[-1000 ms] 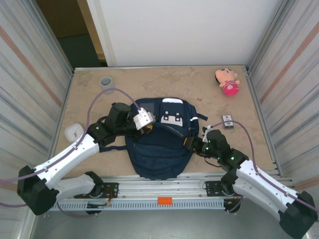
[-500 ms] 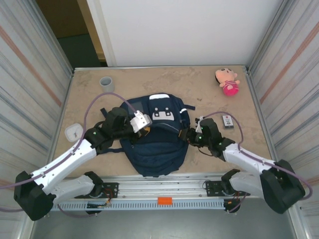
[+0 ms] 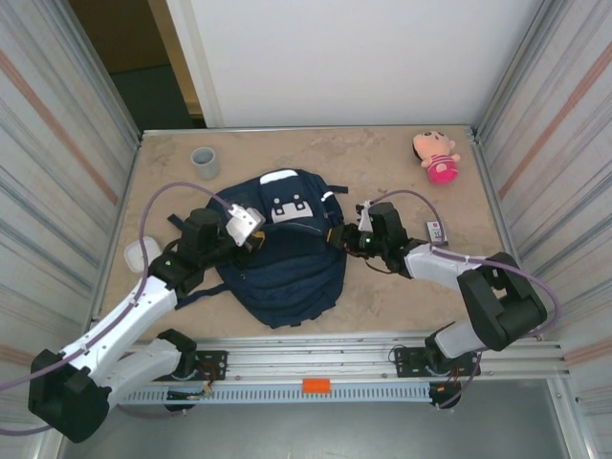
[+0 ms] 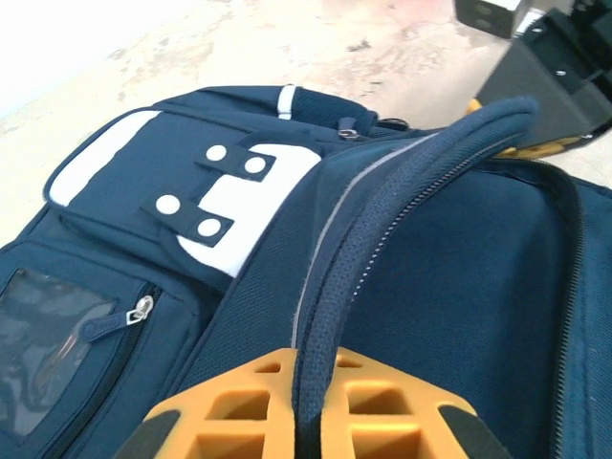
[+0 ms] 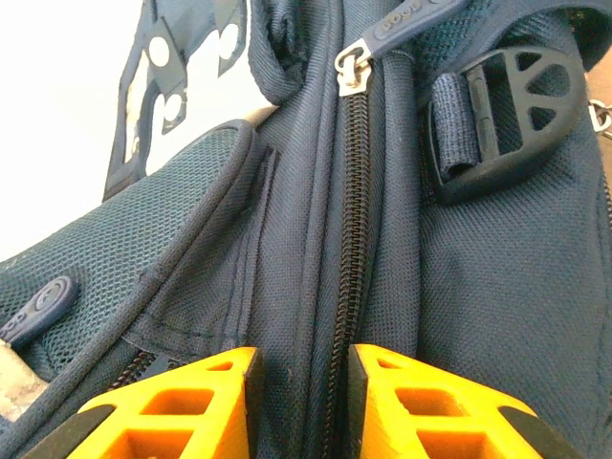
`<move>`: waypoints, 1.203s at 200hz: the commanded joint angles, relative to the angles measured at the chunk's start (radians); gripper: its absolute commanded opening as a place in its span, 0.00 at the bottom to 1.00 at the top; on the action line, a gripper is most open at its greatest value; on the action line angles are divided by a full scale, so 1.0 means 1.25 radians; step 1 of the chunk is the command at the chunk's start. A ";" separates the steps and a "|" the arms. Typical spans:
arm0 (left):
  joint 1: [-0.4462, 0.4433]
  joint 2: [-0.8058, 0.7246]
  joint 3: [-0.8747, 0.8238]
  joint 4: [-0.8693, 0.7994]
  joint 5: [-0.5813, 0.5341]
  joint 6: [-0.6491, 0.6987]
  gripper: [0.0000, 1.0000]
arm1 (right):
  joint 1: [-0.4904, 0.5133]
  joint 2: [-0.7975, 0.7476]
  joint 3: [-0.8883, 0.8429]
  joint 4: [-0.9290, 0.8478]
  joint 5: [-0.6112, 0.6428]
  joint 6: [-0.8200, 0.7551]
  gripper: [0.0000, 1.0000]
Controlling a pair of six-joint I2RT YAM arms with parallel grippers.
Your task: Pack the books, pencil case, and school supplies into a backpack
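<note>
1. Pinches a raised, zip-edged ridge of the backpack (image 4: 459,287) in the left tool (image 4: 316,382), with the orange fingers (image 4: 220,411) drawn almost together on the fabric.
2. Clamps a fold of navy fabric carrying a zip line in the right tool (image 5: 301,368), with the narrow gap between its orange fingers (image 5: 421,402) filled by that fold.
3. Places the left tool (image 3: 255,240) at the left side of the backpack (image 3: 287,273) in the top view, just beside the white-patched front pocket, and the right tool (image 3: 337,236) against the opposite side.
4. Shows the backpack lying near the middle of the worktop (image 3: 382,172), tilted, with white patches toward the far side and dark straps trailing off its left edge.
5. Leaves the small whitish packet (image 3: 436,232) flat on the worktop to the right of the right tool's wrist, apart from the backpack.
6. Keeps a white square object (image 3: 137,254) at the left edge, a grey cup (image 3: 204,159) toward the far left and a pink plush toy (image 3: 436,156) in the far right corner.
7. Differs from a second ago:
   - Finds the backpack farther from the near edge, shifted left and turned.
   - Finds both tools carried along with it, and the right arm now folded and reaching leftward.
   - Finds packet, cup, toy and white square in the same spots.
</note>
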 commanded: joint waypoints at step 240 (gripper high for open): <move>0.019 -0.043 -0.007 0.020 -0.008 -0.041 0.00 | -0.546 0.095 0.472 -1.004 0.211 -0.605 0.60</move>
